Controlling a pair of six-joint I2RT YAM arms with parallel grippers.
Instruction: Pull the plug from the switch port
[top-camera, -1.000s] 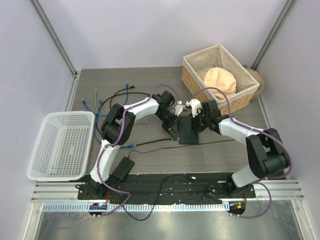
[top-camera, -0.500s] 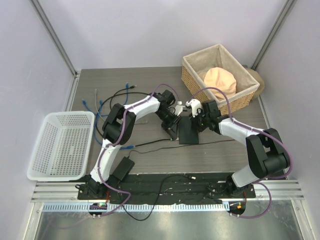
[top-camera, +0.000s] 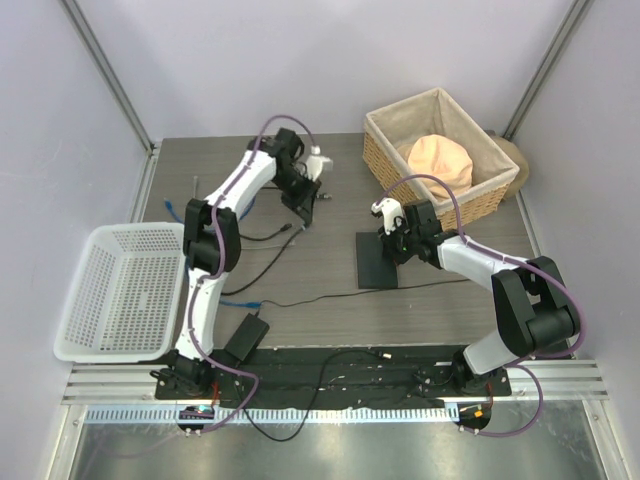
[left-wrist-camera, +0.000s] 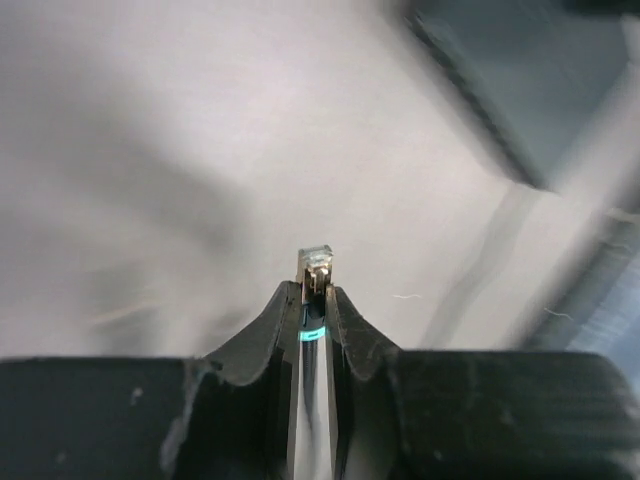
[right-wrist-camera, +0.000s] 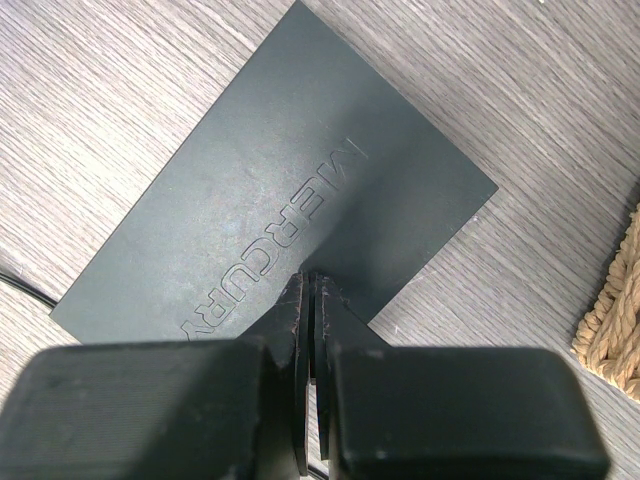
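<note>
Left fingers (top-camera: 303, 203) carry the plug off; right fingers (top-camera: 392, 238) pin the switch (top-camera: 378, 265).

Top view: a second ago the left fingers sat against the switch's left edge. Now they hang over the far-left part of the surface (top-camera: 450, 310), well apart from it, so I judge the pull done. The switch lies flat mid-surface, its long axis running roughly near to far. Its sockets cannot be made out. Left wrist view: the fingers (left-wrist-camera: 290, 302) are nearly closed, clamped on the clear plug (left-wrist-camera: 316, 262), whose tip pokes forward against a blurred background. Right wrist view: the fingers (right-wrist-camera: 303, 292) are fully closed and empty, tips pressing the switch's lid (right-wrist-camera: 280, 190). Here its long axis runs lower left to upper right.
</note>
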